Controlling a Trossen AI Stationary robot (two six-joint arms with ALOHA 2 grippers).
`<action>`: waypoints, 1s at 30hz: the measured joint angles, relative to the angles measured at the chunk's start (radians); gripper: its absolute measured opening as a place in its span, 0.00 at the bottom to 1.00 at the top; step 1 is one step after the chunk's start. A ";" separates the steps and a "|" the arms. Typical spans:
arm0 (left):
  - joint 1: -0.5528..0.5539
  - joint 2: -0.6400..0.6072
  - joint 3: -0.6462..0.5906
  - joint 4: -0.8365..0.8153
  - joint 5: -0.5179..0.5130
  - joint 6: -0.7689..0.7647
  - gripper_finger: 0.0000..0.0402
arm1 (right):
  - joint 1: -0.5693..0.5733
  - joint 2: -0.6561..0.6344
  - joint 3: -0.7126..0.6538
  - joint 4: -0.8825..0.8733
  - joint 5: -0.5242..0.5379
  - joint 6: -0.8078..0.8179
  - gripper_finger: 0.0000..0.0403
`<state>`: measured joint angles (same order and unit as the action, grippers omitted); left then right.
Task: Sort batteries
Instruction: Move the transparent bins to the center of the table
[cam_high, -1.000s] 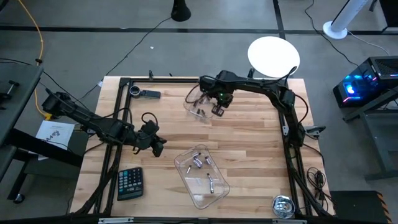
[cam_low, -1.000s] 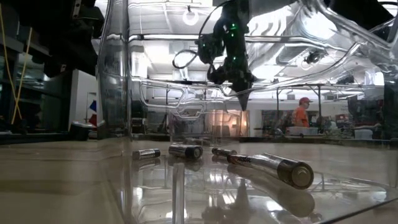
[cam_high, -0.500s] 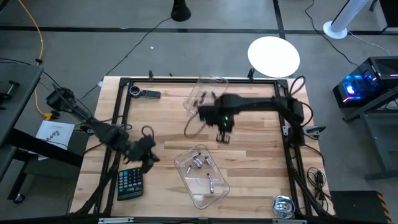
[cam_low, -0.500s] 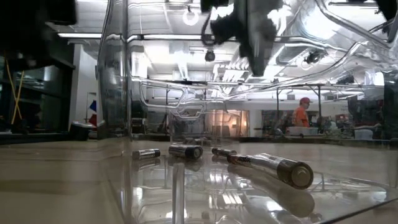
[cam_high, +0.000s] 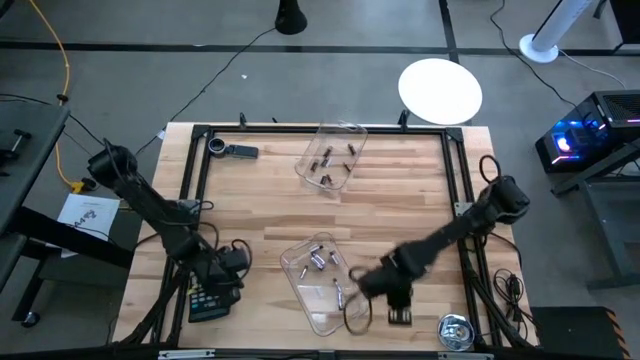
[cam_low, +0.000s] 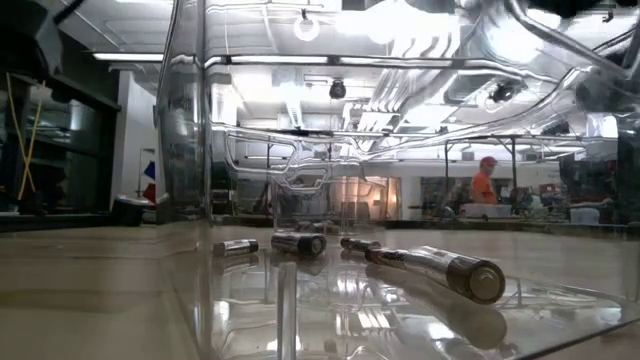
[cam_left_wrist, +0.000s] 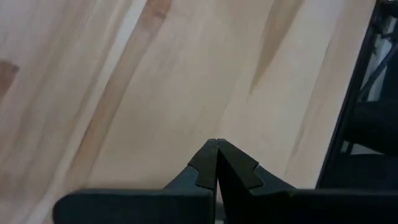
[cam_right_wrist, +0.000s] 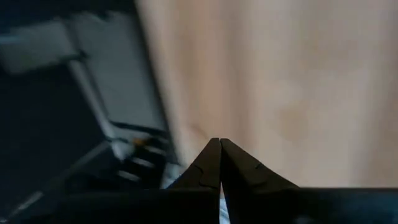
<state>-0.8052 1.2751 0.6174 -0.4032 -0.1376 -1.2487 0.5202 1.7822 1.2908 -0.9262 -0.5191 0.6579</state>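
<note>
Two clear plastic trays hold the batteries. The far tray (cam_high: 331, 156) has several small dark cylinders in it. The near tray (cam_high: 322, 281) has several more, which lie on their sides in the low view: a small silvery battery (cam_low: 235, 247), a dark one (cam_low: 298, 242) and a long one (cam_low: 455, 272). My left gripper (cam_high: 228, 268) (cam_left_wrist: 216, 145) is shut over bare wood, just beside the calculator. My right gripper (cam_high: 395, 300) (cam_right_wrist: 219, 144) is shut, low over the wood right of the near tray, by the table's near edge. Neither gripper holds anything.
A black calculator (cam_high: 207, 298) lies at the near left corner and a round silver metal dish (cam_high: 455, 331) at the near right corner. A small dark tool (cam_high: 233, 150) lies at the far left. A black frame (cam_high: 196, 180) rims the table. Bare wood lies between the trays.
My right gripper left the far tray and swept across the table toward the near edge, ending low to the right of the near tray. My left gripper moved toward the near edge, down beside the calculator. The batteries in the near tray stayed where they were.
</note>
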 joint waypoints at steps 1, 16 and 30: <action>0.013 0.003 0.000 0.002 0.013 0.023 0.00 | 0.024 0.000 -0.001 0.071 -0.006 0.044 0.00; 0.220 -0.014 0.000 -0.158 0.049 0.252 0.00 | -0.058 0.006 -0.012 0.385 0.503 0.023 0.00; 0.241 -0.349 0.000 -0.694 -0.267 0.116 0.00 | -0.355 0.229 0.098 0.685 0.368 -0.351 0.00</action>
<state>-0.5646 0.9261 0.6170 -1.0972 -0.4045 -1.1325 0.1655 2.0115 1.3888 -0.2414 -0.1510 0.3073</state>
